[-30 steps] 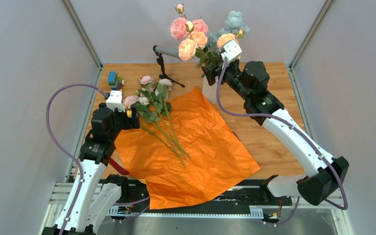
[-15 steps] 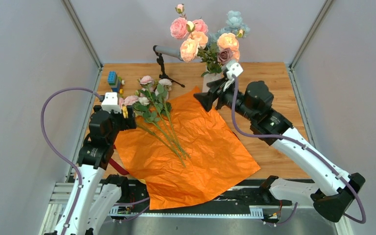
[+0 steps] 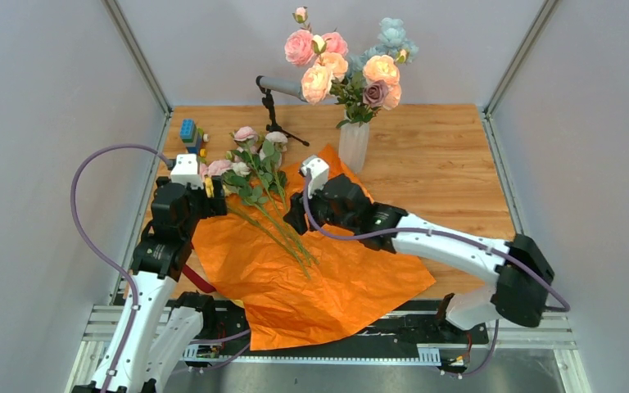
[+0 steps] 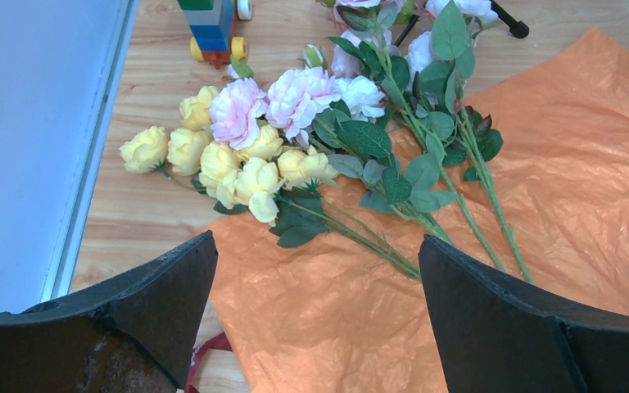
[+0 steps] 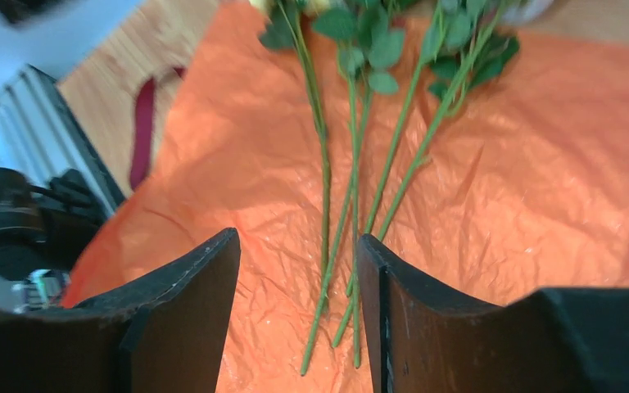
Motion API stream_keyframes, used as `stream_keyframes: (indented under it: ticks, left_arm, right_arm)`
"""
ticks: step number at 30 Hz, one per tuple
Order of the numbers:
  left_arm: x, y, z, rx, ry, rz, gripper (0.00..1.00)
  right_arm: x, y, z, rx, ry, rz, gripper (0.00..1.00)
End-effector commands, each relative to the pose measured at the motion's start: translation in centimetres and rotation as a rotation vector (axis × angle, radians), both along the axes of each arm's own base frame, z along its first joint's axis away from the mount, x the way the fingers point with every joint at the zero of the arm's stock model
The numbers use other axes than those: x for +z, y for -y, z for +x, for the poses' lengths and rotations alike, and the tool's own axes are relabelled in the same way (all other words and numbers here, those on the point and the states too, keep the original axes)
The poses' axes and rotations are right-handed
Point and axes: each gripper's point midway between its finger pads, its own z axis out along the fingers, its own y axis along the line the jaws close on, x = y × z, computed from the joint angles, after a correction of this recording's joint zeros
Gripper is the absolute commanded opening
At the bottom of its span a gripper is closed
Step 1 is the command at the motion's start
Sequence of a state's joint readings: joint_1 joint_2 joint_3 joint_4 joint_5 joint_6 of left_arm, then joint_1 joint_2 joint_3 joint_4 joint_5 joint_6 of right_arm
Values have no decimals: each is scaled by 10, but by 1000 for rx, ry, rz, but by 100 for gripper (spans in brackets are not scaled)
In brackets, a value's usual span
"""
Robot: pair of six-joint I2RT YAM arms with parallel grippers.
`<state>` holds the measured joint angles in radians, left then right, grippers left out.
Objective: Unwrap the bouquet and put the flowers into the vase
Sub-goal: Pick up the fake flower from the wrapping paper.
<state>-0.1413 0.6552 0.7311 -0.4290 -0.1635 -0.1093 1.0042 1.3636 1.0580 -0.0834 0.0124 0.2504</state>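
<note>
**A:** Starting on our left, the left gripper (image 4: 317,241) hangs with its jaws spread wide and nothing between them. Just ahead of it lie the yellow roses (image 4: 229,164), heads on the bare table (image 4: 139,213) and stalks running onto the orange paper (image 4: 590,164).

**B:** Agreed. The paper lies flat and open beneath both our grippers, and the ribbon (image 5: 142,123) lies off to the left of the right one. The loose flowers (image 3: 266,192) lie between the two grippers, heads toward the far side.

**A:** Our right gripper (image 5: 296,237) is high over the stem ends (image 5: 328,327), jaws apart, gripping nothing that we can see. The stalks run straight ahead from between its fingers.

**B:** That is where we worry. Several stalks lie close together there, so a closing grip may catch two or three of them. It could also catch a fold of paper and drag the sheet.

**A:** The leaves (image 5: 368,49) interlock further ahead, so lifting one stalk could pull its neighbours along.

**B:** The vase (image 3: 354,146) stands beyond the right gripper and to its right, near the paper's far corner, already crowded with blooms (image 3: 336,61). It is tall and narrow, and we judge that a stalk pushed in at an angle could tip it.
</note>
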Motion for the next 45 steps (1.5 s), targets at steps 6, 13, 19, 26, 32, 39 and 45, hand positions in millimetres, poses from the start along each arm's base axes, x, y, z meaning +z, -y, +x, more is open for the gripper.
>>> stream_keyframes:
  ticks: [6,13,19,26,32,39,45]
  left_arm:
    - [2,-3,2,14,14,0,100]
    - [2,-3,2,13,16,-1,100]
    - [3,-2,2,9,17,-3,100]
    - [3,-2,2,11,18,-2,100]
    - [2,-2,2,12,15,-2,100]
    - [3,-2,2,11,16,-1,100]
    - [3,-3,1,14,16,0,100]
  right_arm:
    - [-85,-44,40,-94,-133,-150,55]
    - [-123,-56,86,-150,-186,-249,52]
    - [-146,-54,129,-215,-187,-317,51]
    - [-163,-53,149,-224,-186,-373,51]
    - [-175,-57,156,-205,-174,-404,51]
    - [-177,-61,172,-230,-130,-426,50]
    - [-181,-62,188,-264,-88,-465,46]
